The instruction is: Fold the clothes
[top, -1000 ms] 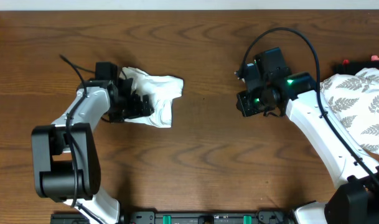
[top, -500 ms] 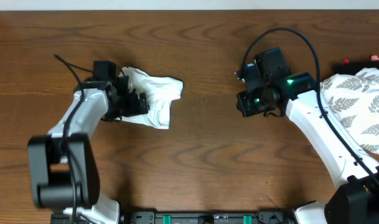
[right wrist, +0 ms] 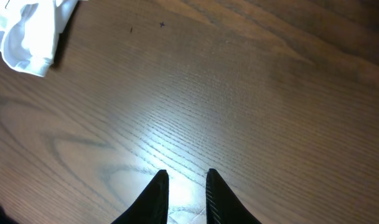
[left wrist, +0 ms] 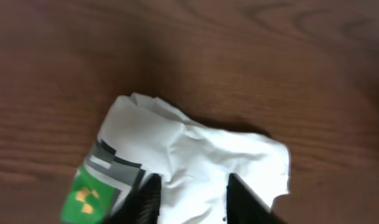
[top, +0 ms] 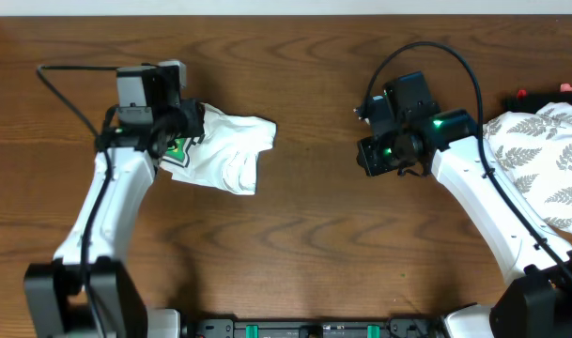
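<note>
My left end effector (left wrist: 192, 186) hovers empty above the white T-shirt (left wrist: 201, 146), which lies crumpled on the left half of the surface (left wrist: 289, 56), near its far edge, green print (left wrist: 83, 199) facing up. My right end effector (right wrist: 185, 183) hangs over bare wood on the right half, fingers (right wrist: 157, 194) slightly apart, holding nothing.

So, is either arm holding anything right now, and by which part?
The left fingers hold nothing. The right fingers hold nothing.
</note>
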You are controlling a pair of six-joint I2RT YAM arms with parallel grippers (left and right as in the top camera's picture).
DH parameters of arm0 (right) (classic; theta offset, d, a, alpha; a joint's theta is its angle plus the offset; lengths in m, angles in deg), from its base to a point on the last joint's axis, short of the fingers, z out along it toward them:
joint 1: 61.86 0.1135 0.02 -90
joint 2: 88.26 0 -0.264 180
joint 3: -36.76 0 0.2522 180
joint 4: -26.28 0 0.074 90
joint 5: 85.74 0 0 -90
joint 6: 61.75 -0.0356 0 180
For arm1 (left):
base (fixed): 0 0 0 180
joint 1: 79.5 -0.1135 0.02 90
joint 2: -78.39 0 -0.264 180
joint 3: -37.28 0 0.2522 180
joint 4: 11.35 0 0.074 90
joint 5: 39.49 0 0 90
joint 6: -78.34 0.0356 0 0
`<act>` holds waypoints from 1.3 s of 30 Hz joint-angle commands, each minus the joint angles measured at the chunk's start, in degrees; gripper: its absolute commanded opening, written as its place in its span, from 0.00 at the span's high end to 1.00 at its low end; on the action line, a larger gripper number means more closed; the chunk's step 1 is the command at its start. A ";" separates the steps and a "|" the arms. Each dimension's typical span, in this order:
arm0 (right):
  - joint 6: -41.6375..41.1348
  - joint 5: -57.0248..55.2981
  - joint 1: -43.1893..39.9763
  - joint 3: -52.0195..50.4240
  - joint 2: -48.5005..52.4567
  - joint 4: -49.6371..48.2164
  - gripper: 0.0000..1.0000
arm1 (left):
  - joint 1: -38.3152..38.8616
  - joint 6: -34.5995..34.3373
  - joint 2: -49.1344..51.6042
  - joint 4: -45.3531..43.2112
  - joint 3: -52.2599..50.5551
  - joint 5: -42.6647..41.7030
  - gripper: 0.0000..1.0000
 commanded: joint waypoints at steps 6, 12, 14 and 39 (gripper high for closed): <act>-0.66 -0.11 0.20 -0.28 -0.96 0.33 0.81 | 0.07 0.35 11.58 -3.04 0.28 -1.38 0.81; -0.81 -0.11 0.20 -0.28 -0.96 1.53 0.81 | 0.07 3.52 16.63 -12.52 0.28 -0.68 0.81; -1.05 -0.11 0.20 -0.28 -0.96 1.97 0.81 | 0.07 3.48 18.69 -15.72 0.28 2.12 0.81; -3.39 -0.11 0.20 -0.28 -0.96 2.60 0.81 | 0.07 3.28 28.24 -34.60 0.31 2.58 0.45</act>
